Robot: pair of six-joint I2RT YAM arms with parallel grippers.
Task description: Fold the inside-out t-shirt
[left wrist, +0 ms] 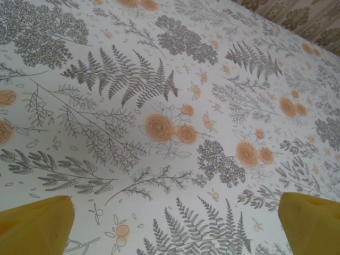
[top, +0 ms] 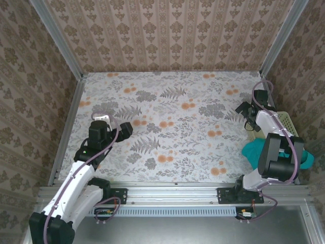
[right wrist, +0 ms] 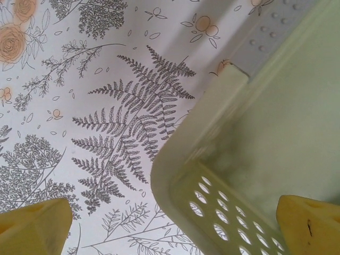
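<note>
Right gripper [top: 246,111] apart, empty, over basket [top: 285,121] corner; left gripper [top: 123,129] apart too. T-shirt [top: 252,151] bunched at basket, not yet grabbed: next needs reaching back for cloth.

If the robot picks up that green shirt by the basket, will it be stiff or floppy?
Probably floppy: the t-shirt lies crumpled in soft folds beside the basket. It is likely light, being thin-looking cloth. Being a loose heap, it will probably sag and dangle from wherever it is pinched.
</note>
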